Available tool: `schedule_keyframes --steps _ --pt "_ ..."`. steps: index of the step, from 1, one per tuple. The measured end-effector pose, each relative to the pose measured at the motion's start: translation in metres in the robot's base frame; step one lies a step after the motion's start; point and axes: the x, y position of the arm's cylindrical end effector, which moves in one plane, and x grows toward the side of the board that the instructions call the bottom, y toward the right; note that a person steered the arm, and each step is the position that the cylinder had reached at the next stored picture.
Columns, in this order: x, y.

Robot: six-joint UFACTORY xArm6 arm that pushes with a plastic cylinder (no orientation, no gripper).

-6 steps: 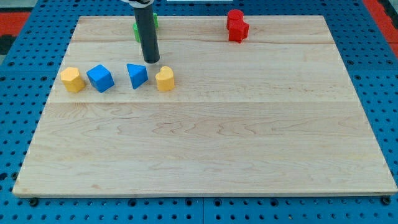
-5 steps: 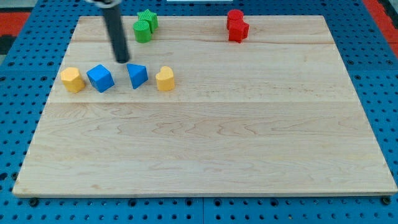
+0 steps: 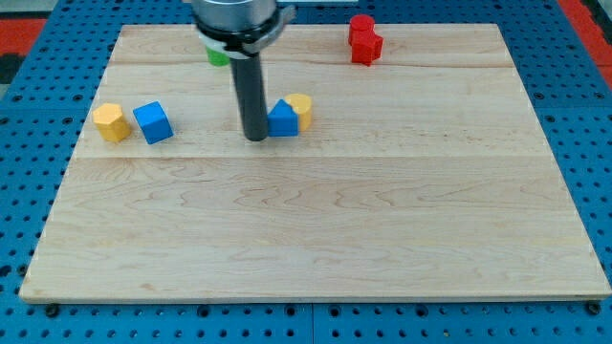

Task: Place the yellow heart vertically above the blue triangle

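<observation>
The yellow heart (image 3: pixel 301 109) lies on the wooden board, touching the right side of the blue triangle (image 3: pixel 283 119), slightly higher in the view. My tip (image 3: pixel 254 137) rests on the board right against the blue triangle's left side. The rod rises from there and leaves the triangle in view.
A blue cube (image 3: pixel 153 122) and a yellow block (image 3: pixel 111 122) lie at the view's left. Green blocks (image 3: pixel 218 55) sit near the top edge, mostly hidden behind the arm. Two red blocks (image 3: pixel 363 39) sit at the top right. The wooden board (image 3: pixel 316 220) lies on a blue pegboard.
My tip swung from the triangle's upper left to its left side. The blue triangle and yellow heart have both shifted to the right. The blue cube looks slightly turned.
</observation>
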Motion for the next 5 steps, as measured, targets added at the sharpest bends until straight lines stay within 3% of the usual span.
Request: schedule_keyframes --steps 1,2,3,4,5 --pt "-0.023 0.036" --pt "-0.014 0.031" --pt "0.001 0.054" --pt "0.0 0.101" --pt "-0.011 0.111"
